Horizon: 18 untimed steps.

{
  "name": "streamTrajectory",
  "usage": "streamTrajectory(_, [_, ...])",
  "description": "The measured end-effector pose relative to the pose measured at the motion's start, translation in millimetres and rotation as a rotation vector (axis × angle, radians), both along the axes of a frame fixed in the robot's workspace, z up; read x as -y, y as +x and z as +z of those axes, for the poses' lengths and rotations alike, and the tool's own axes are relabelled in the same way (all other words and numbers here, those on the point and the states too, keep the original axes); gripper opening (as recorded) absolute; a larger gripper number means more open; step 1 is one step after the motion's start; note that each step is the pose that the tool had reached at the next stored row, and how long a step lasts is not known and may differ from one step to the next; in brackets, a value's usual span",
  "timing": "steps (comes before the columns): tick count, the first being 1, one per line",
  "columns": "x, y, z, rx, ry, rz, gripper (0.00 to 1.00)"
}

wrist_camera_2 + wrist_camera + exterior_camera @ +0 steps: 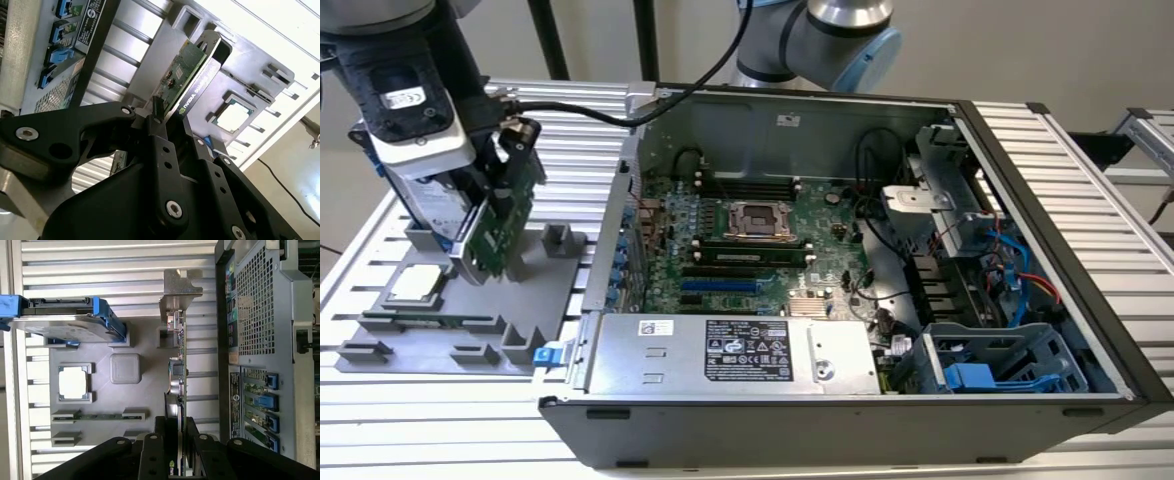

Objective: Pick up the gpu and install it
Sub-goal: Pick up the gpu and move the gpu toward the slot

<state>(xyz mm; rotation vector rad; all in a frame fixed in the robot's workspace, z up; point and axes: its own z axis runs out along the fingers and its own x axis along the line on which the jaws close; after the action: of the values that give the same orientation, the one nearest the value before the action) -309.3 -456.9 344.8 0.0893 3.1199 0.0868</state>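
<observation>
My gripper is shut on the gpu, which stands upright with its green board facing out, over the grey tray at the exterior view's left. In the second wrist view the black fingers clamp the card's near end; the gpu shows its green face and black shroud. In the first wrist view the gpu is seen edge-on, its silver bracket at the far end, held by the gripper. I cannot tell whether the card's lower edge still rests in the tray's holder.
The open computer case lies at the exterior view's right, with its motherboard and blue slots exposed. On the tray sit a hard drive in a blue frame, a CPU and a RAM stick.
</observation>
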Motion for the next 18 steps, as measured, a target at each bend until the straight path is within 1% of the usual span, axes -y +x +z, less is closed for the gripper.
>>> streamTrajectory(18, [0.0, 0.0, 16.2, 0.0000, 0.0001, 0.000, 0.00])
